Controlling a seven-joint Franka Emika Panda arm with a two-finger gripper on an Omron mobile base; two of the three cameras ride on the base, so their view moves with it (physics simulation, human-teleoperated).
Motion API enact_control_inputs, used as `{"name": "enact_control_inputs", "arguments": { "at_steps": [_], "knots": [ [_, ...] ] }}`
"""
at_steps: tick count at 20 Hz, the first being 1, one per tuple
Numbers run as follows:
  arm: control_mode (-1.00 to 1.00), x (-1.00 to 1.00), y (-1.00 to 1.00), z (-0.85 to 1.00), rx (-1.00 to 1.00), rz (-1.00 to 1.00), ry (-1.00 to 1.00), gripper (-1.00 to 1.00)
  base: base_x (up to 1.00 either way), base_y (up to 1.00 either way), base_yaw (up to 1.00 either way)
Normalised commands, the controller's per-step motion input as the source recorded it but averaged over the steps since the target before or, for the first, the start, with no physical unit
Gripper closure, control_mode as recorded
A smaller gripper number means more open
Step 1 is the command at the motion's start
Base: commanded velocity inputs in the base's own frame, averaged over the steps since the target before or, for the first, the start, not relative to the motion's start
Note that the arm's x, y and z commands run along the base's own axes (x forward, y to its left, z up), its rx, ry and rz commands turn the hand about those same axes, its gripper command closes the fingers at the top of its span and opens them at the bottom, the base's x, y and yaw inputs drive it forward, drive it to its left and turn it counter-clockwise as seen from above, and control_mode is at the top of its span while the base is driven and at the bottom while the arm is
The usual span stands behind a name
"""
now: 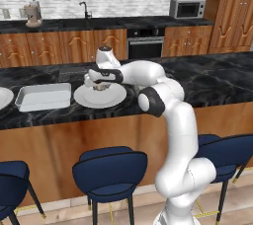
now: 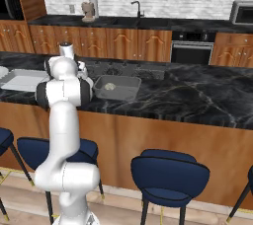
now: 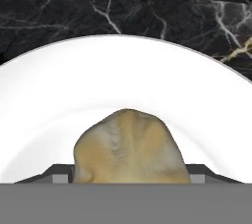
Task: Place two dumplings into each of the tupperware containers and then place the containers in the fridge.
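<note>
Where claw (image 3: 129, 178) straddles it, dumpling (image 3: 129, 149) lies

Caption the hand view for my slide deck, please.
Tool's fingers flank a beige dumpling on a white plate.

— What sits on the black marble counter (image 1: 217, 78)?
— A round white plate (image 1: 111, 99), near the front edge.
— And behind?
— Against the far wall, a black oven (image 1: 145, 43) between wooden cabinets (image 1: 59, 46), a steel microwave (image 1: 188, 8) to its right, a black faucet (image 1: 85, 8) further left.
— Below?
— Navy stools (image 1: 109, 167) stand along the near side.
</note>
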Motion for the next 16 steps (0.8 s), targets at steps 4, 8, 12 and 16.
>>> {"name": "enact_control_inputs", "arguments": {
  "at_steps": [4,8,12,16],
  "knots": [
    [-1.00,-0.22,-0.52,0.45,-0.04,0.00,0.00,1.00,0.00,0.00,0.00],
    [-1.00,-0.73,-0.63,0.54,0.00,0.00,0.00,1.00,0.00,0.00,0.00],
    [-1.00,-0.86,-0.58,0.59,0.00,-0.01,0.00,1.00,0.00,0.00,0.00],
    [-1.00,-0.75,-0.68,0.49,0.00,-0.08,0.03,1.00,0.00,0.00,0.00]
  ]
}}
